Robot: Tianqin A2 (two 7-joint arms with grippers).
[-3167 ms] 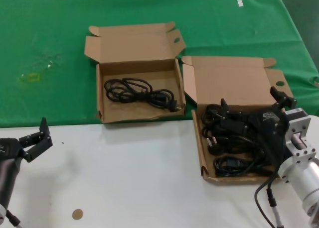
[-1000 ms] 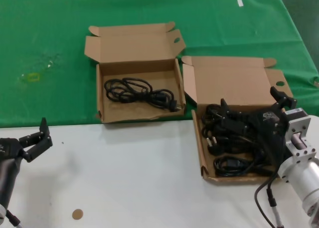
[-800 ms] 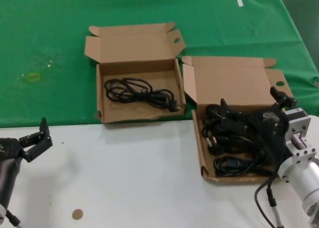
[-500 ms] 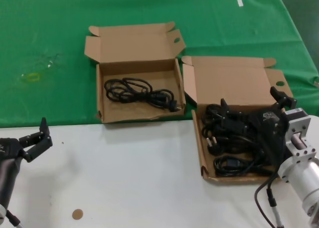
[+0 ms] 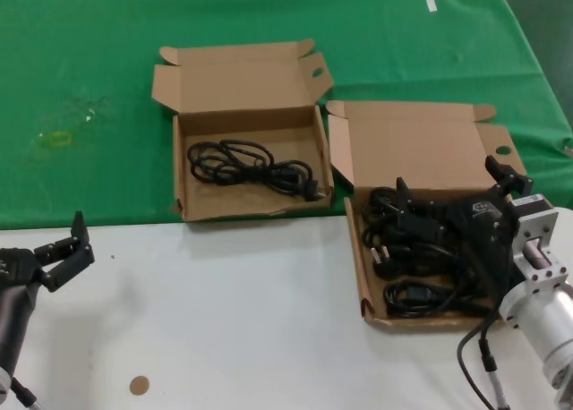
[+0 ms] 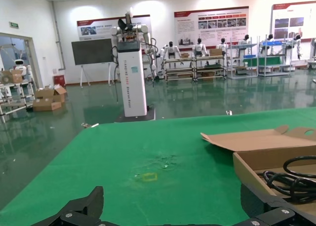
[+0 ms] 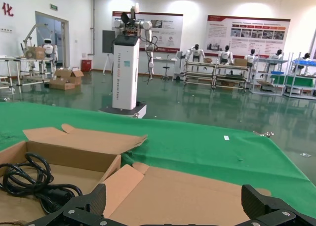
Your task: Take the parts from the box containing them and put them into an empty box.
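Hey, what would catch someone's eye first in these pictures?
Two open cardboard boxes on a green cloth and the white table. The right box holds a heap of black power cords, with the right claw open over it. The left box holds one cord bundle; the left claw waits open at the near left.

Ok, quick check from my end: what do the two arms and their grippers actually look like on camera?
Both grippers are black with angular, pointed fingers. The right gripper sits on a silver metal cylindrical wrist with a boxy flange, a black cable looping below it. The left gripper joins a dark grey rounded forearm.
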